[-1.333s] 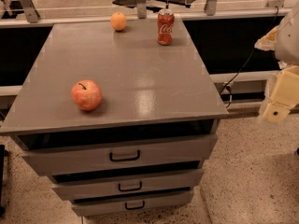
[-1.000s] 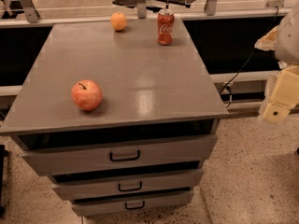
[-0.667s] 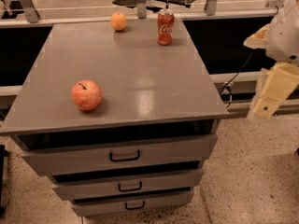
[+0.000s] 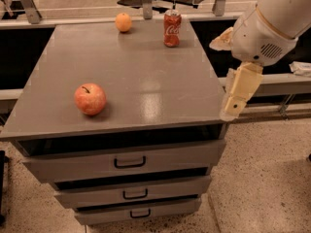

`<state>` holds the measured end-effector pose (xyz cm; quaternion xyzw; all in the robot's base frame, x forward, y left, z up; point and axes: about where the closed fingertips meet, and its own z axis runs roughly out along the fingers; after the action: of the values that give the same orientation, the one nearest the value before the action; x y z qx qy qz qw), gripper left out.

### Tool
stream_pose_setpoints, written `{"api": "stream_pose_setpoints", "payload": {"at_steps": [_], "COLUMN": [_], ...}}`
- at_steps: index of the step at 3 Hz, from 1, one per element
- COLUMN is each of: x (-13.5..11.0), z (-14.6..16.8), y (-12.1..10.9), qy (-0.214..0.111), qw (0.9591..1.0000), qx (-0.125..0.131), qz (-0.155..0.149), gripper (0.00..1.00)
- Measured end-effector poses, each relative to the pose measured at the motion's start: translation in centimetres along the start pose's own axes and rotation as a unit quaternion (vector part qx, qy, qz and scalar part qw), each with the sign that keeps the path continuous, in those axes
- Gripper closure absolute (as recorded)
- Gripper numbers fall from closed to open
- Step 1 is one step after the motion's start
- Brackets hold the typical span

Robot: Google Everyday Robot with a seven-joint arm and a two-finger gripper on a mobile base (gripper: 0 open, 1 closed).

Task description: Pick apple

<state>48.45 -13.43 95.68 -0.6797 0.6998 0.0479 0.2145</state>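
The apple (image 4: 90, 99) is round, red-pink with pale speckles and a short dark stem. It sits on the grey cabinet top (image 4: 131, 67) near the front left edge. My gripper (image 4: 235, 96) hangs from the white arm at the right, just off the cabinet's right front corner and well above the top. It is far to the right of the apple and holds nothing that shows.
A small orange fruit (image 4: 123, 22) and a red soda can (image 4: 171, 28) stand at the back of the cabinet top. Three drawers with dark handles (image 4: 129, 162) face front. A speckled floor (image 4: 262, 178) lies to the right, with rails and dark shelving behind.
The arm and gripper have moved left toward the cabinet's right edge and show more fully. The apple, orange and can have not moved.
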Motion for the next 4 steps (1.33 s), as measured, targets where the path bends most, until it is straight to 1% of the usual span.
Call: {"api": "stream_pose_setpoints", "payload": {"at_steps": [1,2,3,4], "x": [0.0,-1.1,-4.4,-11.5], "z": [0.0,1.5,4.6,8.5], "y": [0.0,-0.2,-0.3,-0.9], "qy": [0.0,-0.028,-0.078,-0.162], "qw": [1.0,0.9996,0.9966,0.9857], "qx": [0.0,-0.009,-0.029,-0.043], "qz": [0.0,0.0,-0.002,-0.014], "gripper": [0.0,0.0,0.0,0.0]}}
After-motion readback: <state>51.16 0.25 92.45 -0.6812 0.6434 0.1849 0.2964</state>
